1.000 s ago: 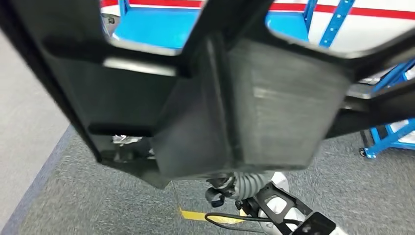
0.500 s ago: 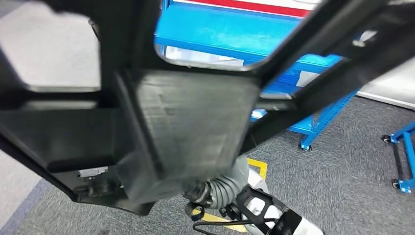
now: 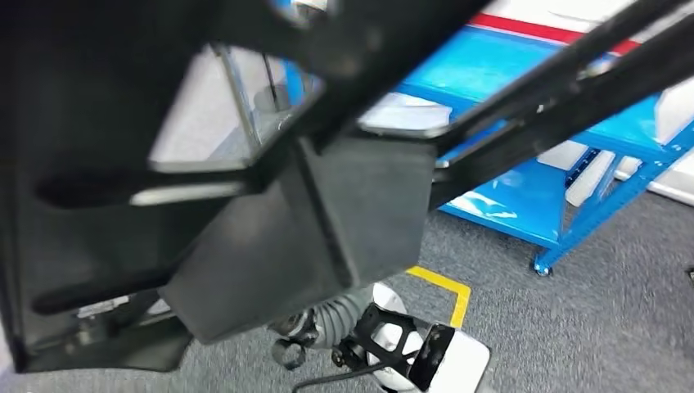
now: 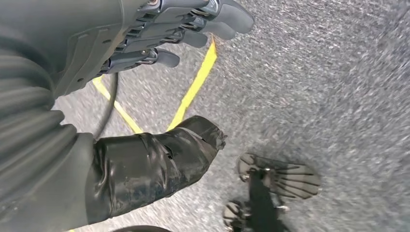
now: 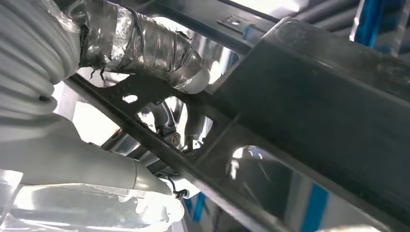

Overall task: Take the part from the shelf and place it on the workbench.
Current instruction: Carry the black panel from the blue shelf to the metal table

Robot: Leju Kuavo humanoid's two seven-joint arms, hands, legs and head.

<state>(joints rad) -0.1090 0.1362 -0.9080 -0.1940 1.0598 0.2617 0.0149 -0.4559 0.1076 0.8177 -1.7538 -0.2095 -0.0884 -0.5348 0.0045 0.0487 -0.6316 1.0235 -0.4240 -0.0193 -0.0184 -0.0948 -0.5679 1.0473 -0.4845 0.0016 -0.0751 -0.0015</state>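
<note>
Black moulded plastic frame part (image 3: 270, 196) sat clamped in right hand (image 5: 145, 63), thumb over its rail; left hand (image 4: 159, 34) hung empty, fingers apart — best kept level w/ firm grip en route to bench.

Left hand (image 4: 145, 43): grey ribbed cover, dark fingers (image 4: 227, 14) held loosely apart and only slightly bent, thick thumb (image 4: 159, 164) wrapped in black tape; nothing between thumb and fingers.
Floor (image 4: 329, 82): grey speckled carpet, blurred, lying below the hand.
Yellow tape line (image 4: 196, 84): on the carpet, running out from beneath the fingers toward the thumb, where it meets a second yellow strip at an angle.
Black cable (image 4: 109, 104): curved, just beside the yellow tape line, partly hidden by the hand's cover.
Robot's feet (image 4: 270, 186): pale ribbed feet on dark legs, on the carpet near the thumb tip, well apart from the yellow tape line.
</note>
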